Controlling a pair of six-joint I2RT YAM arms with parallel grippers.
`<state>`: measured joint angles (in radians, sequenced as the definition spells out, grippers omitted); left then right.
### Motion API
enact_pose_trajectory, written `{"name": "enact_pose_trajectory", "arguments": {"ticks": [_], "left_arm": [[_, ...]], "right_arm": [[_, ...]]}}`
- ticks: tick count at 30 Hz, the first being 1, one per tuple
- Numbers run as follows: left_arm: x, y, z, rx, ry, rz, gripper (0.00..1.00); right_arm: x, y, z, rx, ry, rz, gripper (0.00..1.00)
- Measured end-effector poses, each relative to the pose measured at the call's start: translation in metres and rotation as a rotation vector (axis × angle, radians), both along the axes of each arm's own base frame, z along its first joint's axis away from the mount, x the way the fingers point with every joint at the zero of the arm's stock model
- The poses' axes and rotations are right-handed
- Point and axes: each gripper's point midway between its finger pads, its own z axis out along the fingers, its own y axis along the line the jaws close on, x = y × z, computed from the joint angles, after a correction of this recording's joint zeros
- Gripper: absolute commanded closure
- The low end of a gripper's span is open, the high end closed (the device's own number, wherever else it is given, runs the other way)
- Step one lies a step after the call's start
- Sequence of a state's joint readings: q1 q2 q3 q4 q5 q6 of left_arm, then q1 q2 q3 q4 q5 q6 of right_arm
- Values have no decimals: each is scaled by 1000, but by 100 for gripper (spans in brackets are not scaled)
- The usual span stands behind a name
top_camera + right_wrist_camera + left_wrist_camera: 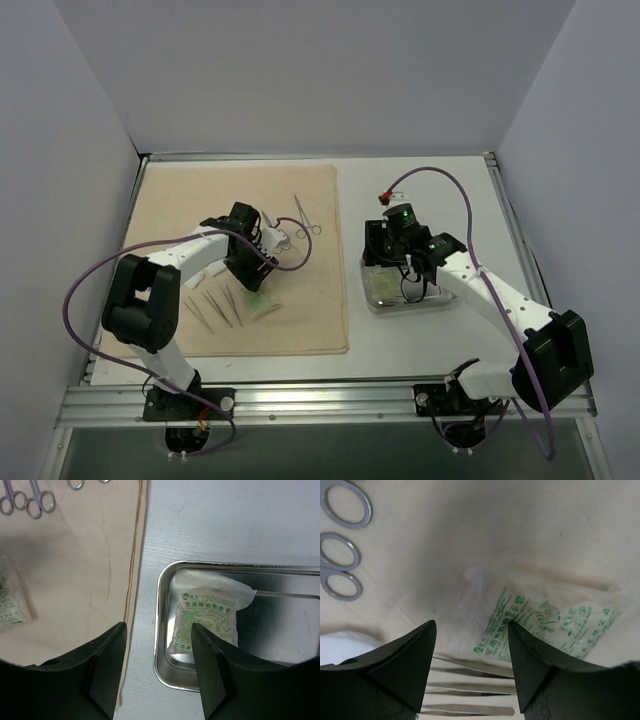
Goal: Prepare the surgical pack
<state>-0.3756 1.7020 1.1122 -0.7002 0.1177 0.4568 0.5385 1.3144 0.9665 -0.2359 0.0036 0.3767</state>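
Top external view showed a task that looked barely begun: the beige cloth lay flat with tweezers, one green packet and forceps loose on it below the parted, empty left fingers, while the steel tray beside it held the second packet under parted, empty right fingers.

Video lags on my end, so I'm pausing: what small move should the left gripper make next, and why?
Probably lower the left gripper and close on the pale green packet. Its jaws stand open and empty just above that packet, which lies flat on the beige cloth, while the other packet already sits in the steel tray.
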Motion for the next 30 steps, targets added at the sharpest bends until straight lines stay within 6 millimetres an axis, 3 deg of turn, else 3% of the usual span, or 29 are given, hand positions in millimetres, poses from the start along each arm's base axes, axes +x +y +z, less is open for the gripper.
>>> {"name": "enact_pose_trajectory", "arguments": {"ticks": [6,9,12,17,20,21,22,23,30], "left_arm": [[-2,-4,-17,-18,46,-1,51],[-4,-8,-16,-40,56,-4,69],[-7,-12,-14,-62,62,-13,95],[-8,-15,-10,-86,60,-21,98],[-11,-16,-4,-101,64,-16,98],[-12,-16,0,-109,61,-14,98],[-13,-16,8,-119,53,-14,98],[-13,-17,17,-134,37,-13,98],[-8,-33,114,-291,-184,-51,98]], "right_arm": [[-1,6,1,15,-3,2,51],[-2,7,2,20,-4,2,51],[-4,10,6,31,-11,6,51],[-5,20,13,65,-28,20,51],[-10,32,15,90,-31,47,46],[-12,38,17,101,-32,60,40],[-15,46,19,115,-36,80,28],[-18,57,22,143,-44,101,26],[-26,123,39,368,-111,248,26]]}}
